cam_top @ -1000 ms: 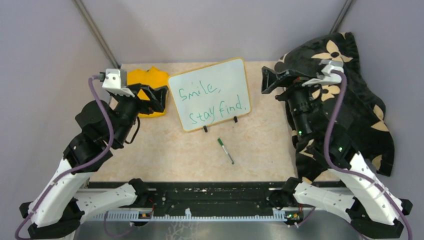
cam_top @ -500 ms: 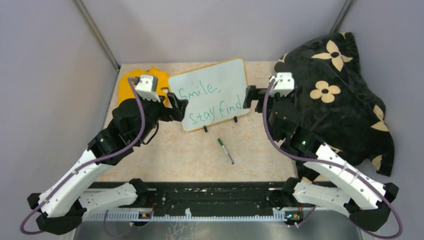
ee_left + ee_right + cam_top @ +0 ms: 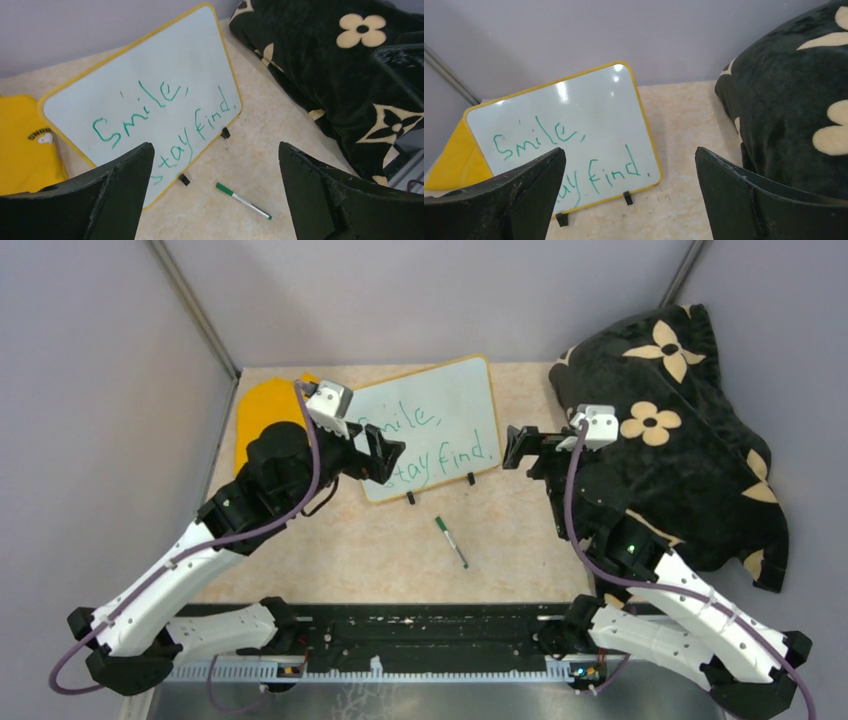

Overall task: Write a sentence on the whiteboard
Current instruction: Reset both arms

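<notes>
**1. Change of state.** A second ago I had both arms raised at the outer sides. Both have since swung inward. In the top view, the left gripper (image 3: 375,453) now overlaps the 7 o'clock corner of the whiteboard (image 3: 460,390). The right gripper (image 3: 518,448) stands just beside its 3 o'clock edge. Both are released, jaws spread wide and nothing between them. The marker (image 3: 451,541) has not moved and lies on the table (image 3: 340,550) at 6 o'clock of the board, apart from both grippers.

**2. Meaning for the task.** The sentence (image 3: 150,102) reads "Smile, Stay find." and ends in a full stop. With the pen laid down and the text closed, I judge the writing finished. The inward move looks like an approach to the board itself; I cannot tell its purpose.

**3. Position of the task item.** The whiteboard stands tilted back at 12 o'clock of the table, writing toward the arms.

**4. Inventory.**
- Whiteboards: one, on two black clip feet (image 3: 410,498).
- Sentences: one, two lines, three words.
- Markers: one, green-capped.
- Yellow cloth (image 3: 262,415): one, at 9 o'clock of the board.
- Black flowered blanket (image 3: 690,470): one, at 3 o'clock.
- Grippers: two.
</notes>
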`<control>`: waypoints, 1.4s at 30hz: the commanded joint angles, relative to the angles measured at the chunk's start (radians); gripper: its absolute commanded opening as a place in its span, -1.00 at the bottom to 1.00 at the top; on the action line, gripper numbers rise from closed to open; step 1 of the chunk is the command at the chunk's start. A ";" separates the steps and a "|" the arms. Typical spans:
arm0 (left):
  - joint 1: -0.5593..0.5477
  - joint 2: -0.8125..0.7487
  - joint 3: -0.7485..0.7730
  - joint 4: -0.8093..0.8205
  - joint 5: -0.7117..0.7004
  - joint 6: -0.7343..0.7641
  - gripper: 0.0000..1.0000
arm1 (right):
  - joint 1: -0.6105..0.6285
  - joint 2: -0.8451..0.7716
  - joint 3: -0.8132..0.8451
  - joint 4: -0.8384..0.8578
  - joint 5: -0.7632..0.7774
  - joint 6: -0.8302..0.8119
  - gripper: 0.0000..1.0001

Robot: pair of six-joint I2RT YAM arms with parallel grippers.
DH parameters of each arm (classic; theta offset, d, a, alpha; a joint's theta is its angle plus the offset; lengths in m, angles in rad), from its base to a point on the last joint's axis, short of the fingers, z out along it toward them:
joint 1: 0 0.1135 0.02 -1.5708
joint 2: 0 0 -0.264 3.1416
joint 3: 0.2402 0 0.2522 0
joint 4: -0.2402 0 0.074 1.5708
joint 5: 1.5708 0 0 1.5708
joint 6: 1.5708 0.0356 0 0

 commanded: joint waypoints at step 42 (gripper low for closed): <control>0.001 -0.086 0.210 0.391 0.025 0.220 0.98 | -0.005 -0.062 0.159 0.190 -0.009 -0.122 0.97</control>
